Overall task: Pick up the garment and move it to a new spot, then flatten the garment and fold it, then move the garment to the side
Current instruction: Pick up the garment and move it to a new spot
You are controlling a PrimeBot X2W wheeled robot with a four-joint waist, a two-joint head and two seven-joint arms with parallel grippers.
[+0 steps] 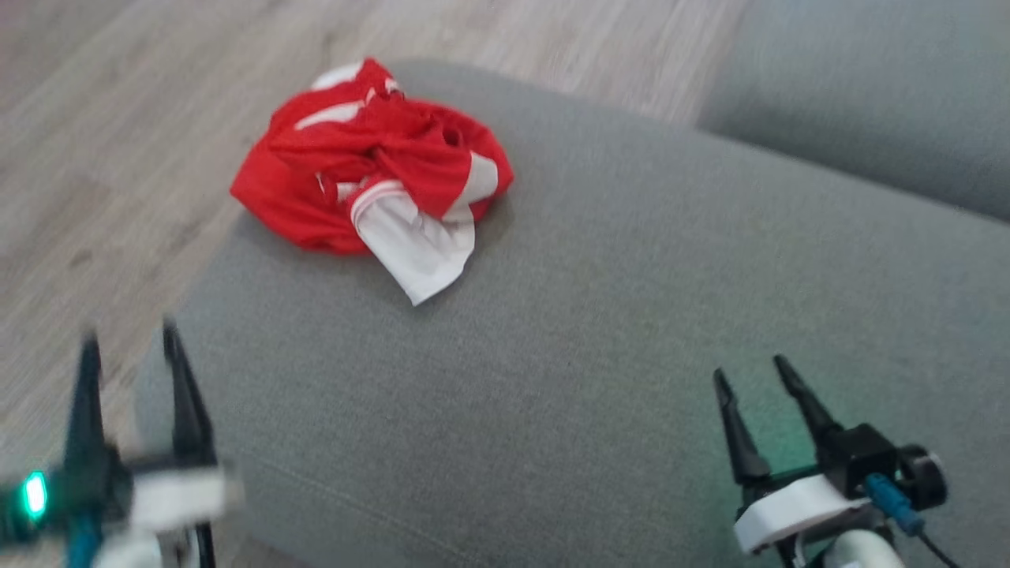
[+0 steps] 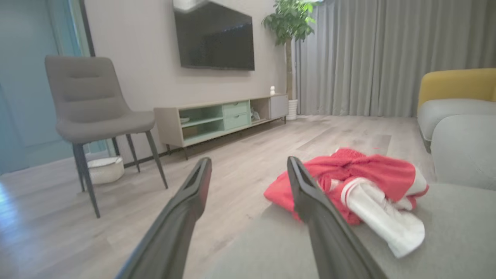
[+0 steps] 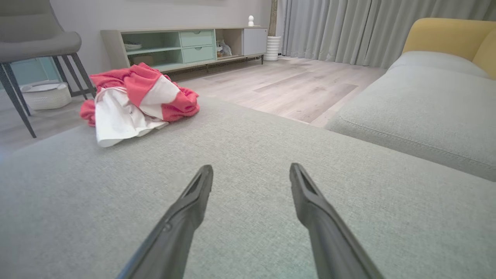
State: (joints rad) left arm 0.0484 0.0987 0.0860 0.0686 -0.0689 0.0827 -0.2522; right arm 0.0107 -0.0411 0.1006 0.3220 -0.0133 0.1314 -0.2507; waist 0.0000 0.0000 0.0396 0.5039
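A crumpled red and white garment [image 1: 371,170] lies in a heap at the far left corner of a grey cushioned seat [image 1: 600,315]; a white sleeve sticks out toward me. It also shows as the garment [image 2: 360,188] ahead and right of the left fingers, and as the garment [image 3: 133,97] far off to the upper left in the right wrist view. My left gripper [image 1: 130,339] hovers open at the seat's near left edge, well short of the heap. My right gripper [image 1: 753,371] stands open over the seat's near right part, with nothing between its fingers.
Wooden floor [image 1: 95,158] runs left of and beyond the seat. Another grey cushion [image 1: 868,95] lies at the far right, with a yellow backrest [image 3: 445,35]. A grey chair [image 2: 93,108], a white basket [image 2: 104,169] and a TV cabinet [image 2: 221,118] stand across the room.
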